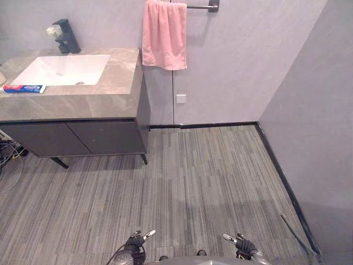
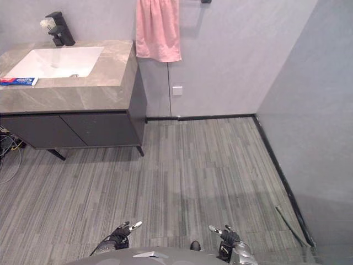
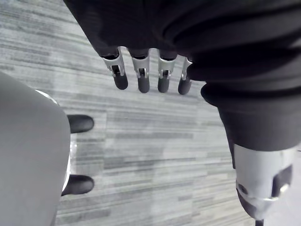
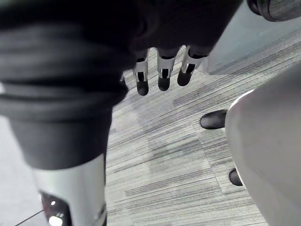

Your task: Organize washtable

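Pink towel hangs beside washtable bearing toothpaste.

Washtable far L, against back wall. Basin set in its top; tap behind basin, at the wall. Toothpaste box on top, front-L of basin. Towel hangs on rail just R of washtable, w/ wall plate below it.

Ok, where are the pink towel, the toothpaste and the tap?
pink towel (image 1: pixel 164 36), left eye view, middle of the hanging cloth.
toothpaste box (image 1: pixel 23 88), left eye view, middle of its top.
black tap (image 1: pixel 67 37), left eye view, its upright body.
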You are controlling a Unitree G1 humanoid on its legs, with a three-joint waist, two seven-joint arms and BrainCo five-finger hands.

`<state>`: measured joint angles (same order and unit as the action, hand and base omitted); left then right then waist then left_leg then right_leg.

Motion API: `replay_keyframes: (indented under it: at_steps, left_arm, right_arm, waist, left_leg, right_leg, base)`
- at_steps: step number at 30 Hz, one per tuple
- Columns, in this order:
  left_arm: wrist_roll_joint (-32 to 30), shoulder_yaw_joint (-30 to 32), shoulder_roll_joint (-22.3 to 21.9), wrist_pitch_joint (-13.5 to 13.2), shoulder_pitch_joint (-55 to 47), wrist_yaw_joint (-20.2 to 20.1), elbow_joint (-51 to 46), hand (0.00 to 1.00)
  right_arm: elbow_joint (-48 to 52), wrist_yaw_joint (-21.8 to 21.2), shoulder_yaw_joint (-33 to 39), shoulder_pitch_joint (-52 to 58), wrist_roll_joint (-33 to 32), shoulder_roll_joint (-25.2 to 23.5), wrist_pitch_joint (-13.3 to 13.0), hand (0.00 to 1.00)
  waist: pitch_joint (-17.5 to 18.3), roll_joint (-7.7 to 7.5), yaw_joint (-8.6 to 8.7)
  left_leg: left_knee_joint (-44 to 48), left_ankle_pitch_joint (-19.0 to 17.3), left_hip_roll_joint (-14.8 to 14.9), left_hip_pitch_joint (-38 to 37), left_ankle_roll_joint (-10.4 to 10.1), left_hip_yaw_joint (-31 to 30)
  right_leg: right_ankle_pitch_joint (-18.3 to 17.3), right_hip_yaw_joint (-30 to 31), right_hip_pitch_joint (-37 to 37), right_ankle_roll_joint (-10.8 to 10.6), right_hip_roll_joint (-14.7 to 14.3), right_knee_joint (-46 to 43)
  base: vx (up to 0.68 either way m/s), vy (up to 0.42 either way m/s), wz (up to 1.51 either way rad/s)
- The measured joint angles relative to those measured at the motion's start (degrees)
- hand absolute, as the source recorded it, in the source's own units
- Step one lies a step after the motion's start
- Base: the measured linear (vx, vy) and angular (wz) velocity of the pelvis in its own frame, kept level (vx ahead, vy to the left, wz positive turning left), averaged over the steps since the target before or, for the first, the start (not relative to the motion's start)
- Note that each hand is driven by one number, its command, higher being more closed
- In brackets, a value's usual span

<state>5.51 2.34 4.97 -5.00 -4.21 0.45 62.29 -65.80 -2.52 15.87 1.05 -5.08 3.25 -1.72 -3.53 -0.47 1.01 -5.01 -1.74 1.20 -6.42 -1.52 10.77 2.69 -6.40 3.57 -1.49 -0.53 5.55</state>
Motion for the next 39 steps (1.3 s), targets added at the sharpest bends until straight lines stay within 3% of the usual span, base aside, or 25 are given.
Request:
replay_keyframes:
  at_steps: [10,39]
  left_arm:
    - [-0.3,1.3,-0.4,0.0,0.4,-0.1,1.0,0.0]
    - [-0.4,2.0,-0.1,0.1,1.6,-1.7,3.0,0.0]
  right_arm:
    - [-0.1,-0.1,2.9,0.0,0.0,-0.1,0.0,0.0]
    - [-0.1,-1.9,2.9,0.0,-0.4,-0.1,1.1,0.0]
  waist:
    - [-0.2,0.19,0.0]
    - [-0.5,-0.32,0.0]
  left_leg:
    - [-0.3,0.0,0.1,0.1,0.0,0.5]
    - [-0.3,0.0,0.0,0.2,0.0,0.1]
  right_leg:
    - [-0.2,0.3,-0.4,0.2,-0.2,-0.3]
    - [-0.3,-0.6,-0.5,0.1,-0.1,-0.3]
  base:
    - [0.02,-0.005,-0.02]
    - [0.0,-0.001,0.01]
